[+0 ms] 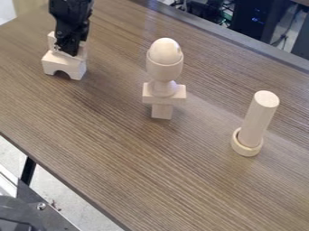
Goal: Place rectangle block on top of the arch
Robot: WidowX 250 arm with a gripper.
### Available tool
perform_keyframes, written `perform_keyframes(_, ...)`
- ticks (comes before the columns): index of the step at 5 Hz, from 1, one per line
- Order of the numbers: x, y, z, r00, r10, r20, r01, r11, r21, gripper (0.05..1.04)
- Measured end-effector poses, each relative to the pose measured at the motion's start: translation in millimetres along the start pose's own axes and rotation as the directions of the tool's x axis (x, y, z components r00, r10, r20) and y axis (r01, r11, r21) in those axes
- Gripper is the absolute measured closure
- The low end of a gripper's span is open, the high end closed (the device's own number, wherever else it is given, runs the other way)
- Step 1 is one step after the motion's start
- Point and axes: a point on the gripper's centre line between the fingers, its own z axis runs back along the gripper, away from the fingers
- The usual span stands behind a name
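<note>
Nearest the arch, though well apart from it, a stack of pale wooden pieces stands near the middle of the brown wood-grain bench [102,131]. At its foot is a short square post [161,111], with a wide rectangular crosspiece [164,94] across it; above that sit a rounded, goblet-like cup [164,71] and a smooth egg-shaped piece [165,50] in its mouth. Farther right in the view, a tall pale wooden cylinder [260,115] stands in a low wooden ring [247,145]. Beyond the bench's far edge, at the upper right, are dark electronic equipment [249,16] and cables.

The black arm comes in from the top edge at the upper left, its gripper [70,48] pointing down over the pale wooden arch [64,65], which rests on the bench. The pale wooden rectangle block [52,39] is at the top of the arch, partly hidden behind the gripper. How far open the gripper is, and whether it has hold of the block, I cannot tell.
</note>
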Motion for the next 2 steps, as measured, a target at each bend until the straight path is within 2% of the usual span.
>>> perform_keyframes(2, 5.8, 1.2, -0.6, 1.0, 0.026, -0.009, -0.026, 1.0, 0.009, 0.814)
